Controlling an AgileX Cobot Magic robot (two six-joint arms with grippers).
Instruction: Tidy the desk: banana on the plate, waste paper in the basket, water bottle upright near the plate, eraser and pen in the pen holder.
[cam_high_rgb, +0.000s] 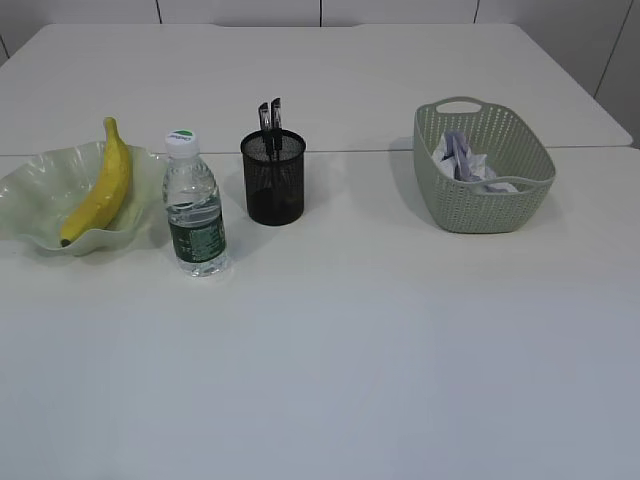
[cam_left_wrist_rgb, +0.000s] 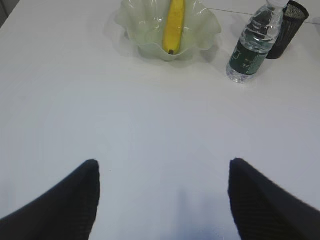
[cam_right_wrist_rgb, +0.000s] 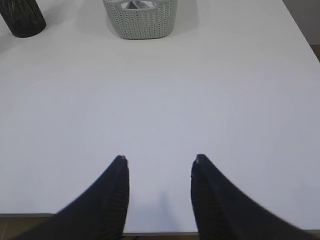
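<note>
The yellow banana (cam_high_rgb: 103, 190) lies in the pale-green ruffled plate (cam_high_rgb: 25, 195) at the far left. Just right of the plate the water bottle (cam_high_rgb: 193, 205) stands upright. The black mesh pen holder (cam_high_rgb: 273, 180) holds a dark pen (cam_high_rgb: 270, 117); the eraser is hidden. Crumpled waste paper (cam_high_rgb: 463, 158) sits in the sage-green basket (cam_high_rgb: 482, 170). No arm shows in the exterior view. My left gripper (cam_left_wrist_rgb: 164, 162) hangs open over bare desk, short of the plate (cam_left_wrist_rgb: 205, 27), banana (cam_left_wrist_rgb: 174, 24) and bottle (cam_left_wrist_rgb: 252, 46). My right gripper (cam_right_wrist_rgb: 160, 159) is open and empty near the desk's front edge.
A thin seam (cam_high_rgb: 360, 151) runs across the white desk behind the objects. In the right wrist view the basket (cam_right_wrist_rgb: 141, 19) and pen holder (cam_right_wrist_rgb: 22, 17) stand far ahead, and the desk's right edge (cam_right_wrist_rgb: 300, 30) drops off. The pen holder (cam_left_wrist_rgb: 287, 27) is behind the bottle.
</note>
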